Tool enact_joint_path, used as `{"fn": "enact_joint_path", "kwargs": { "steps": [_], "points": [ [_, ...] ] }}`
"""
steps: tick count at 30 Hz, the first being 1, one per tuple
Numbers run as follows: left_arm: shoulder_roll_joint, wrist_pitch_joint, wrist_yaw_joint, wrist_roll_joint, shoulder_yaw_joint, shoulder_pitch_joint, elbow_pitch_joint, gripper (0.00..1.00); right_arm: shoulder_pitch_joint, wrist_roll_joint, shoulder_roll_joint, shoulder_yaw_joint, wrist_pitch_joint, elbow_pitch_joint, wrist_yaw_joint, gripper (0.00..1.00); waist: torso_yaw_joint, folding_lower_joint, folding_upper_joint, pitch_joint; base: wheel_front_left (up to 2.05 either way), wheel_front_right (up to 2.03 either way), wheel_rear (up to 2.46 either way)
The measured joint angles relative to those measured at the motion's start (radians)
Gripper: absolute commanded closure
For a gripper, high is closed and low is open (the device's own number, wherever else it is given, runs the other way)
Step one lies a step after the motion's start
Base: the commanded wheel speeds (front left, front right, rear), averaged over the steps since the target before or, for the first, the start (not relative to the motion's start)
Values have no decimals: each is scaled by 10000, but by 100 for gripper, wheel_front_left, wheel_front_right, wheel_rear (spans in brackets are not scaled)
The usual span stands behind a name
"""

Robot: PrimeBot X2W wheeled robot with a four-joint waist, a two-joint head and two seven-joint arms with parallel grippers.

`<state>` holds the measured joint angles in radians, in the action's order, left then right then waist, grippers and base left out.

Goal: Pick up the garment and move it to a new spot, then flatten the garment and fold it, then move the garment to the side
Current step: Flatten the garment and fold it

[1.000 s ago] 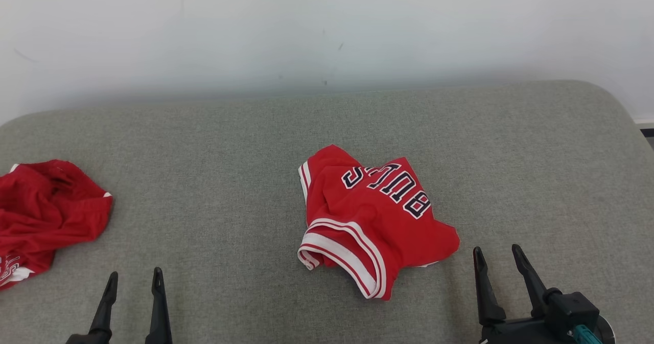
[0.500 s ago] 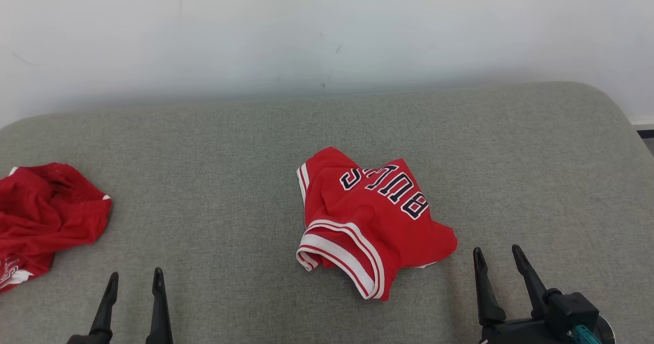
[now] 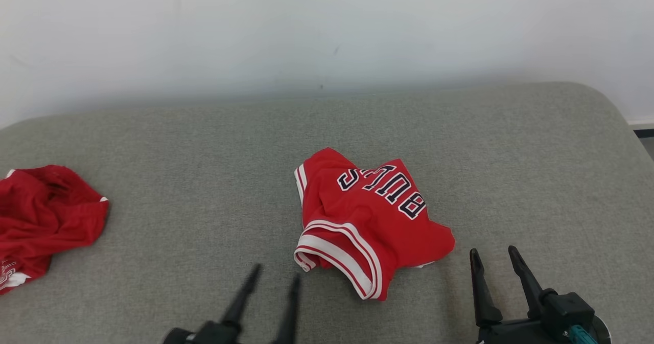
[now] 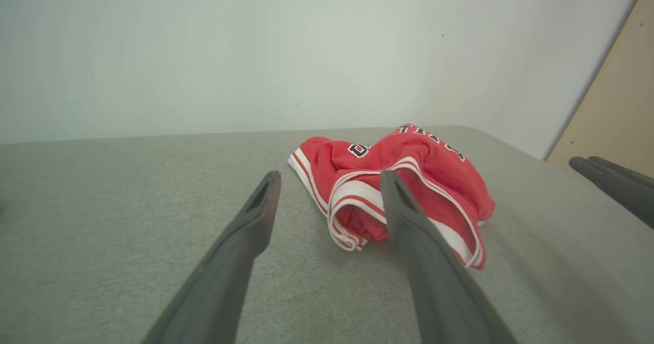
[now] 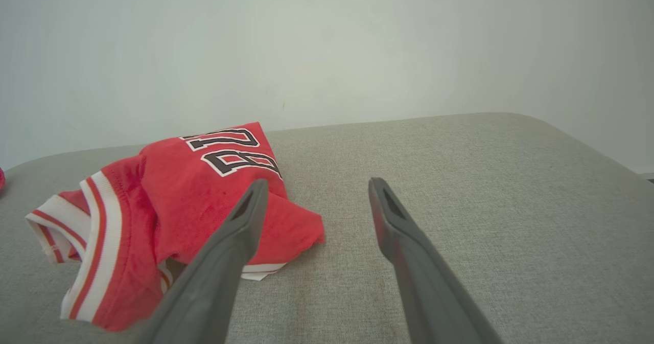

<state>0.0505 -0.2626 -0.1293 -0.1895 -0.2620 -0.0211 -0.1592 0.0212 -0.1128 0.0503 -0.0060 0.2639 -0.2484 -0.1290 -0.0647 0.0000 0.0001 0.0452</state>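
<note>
Garment [image 3: 370, 221] crumpled just beyond left claw [image 3: 275, 272], near right claw [image 3: 492, 250]; both released, empty

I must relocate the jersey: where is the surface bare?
Bare: the stretch between the jersey and the second red garment, the far strip along the wall, and the cushion's right end. Crowded: the near edge, where left gripper and right gripper flank the jersey.

Head view high, looking down; wrist views low, near; all share garment [image 3: 373, 221]
</note>
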Motion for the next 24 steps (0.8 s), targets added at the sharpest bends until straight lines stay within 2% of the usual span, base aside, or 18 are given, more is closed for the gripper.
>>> {"fn": "enact_joint_path", "kwargs": {
  "steps": [3,9,14,22,23,24],
  "points": [
    [-6,0,-8,-201,-1467,-452,-635,0,102,-92,-6,140,0,-35,0,0,-195,0,0,88,0,0,0],
    [2,0,-15,-581,-2700,-1207,-1659,0,207,-230,0,123,0,-77,0,0,-680,0,0,268,0,0,0],
    [19,0,-15,-771,-3156,-1752,-2516,0,273,-309,0,81,0,-81,0,0,-1174,1,0,441,0,0,0],
    [54,0,-15,-1070,-3202,-2395,-3923,0,368,-468,4,98,2,-35,0,0,-1852,1,1,722,0,0,0],
    [48,0,-15,-1118,-3275,-2507,-4034,6,365,-470,2,90,0,-36,0,0,-1890,0,0,756,0,0,0],
    [46,0,-17,-1126,-3338,-2591,-4088,58,360,-472,2,65,0,-36,0,0,-1914,1,0,787,0,0,0]
  ]
}}
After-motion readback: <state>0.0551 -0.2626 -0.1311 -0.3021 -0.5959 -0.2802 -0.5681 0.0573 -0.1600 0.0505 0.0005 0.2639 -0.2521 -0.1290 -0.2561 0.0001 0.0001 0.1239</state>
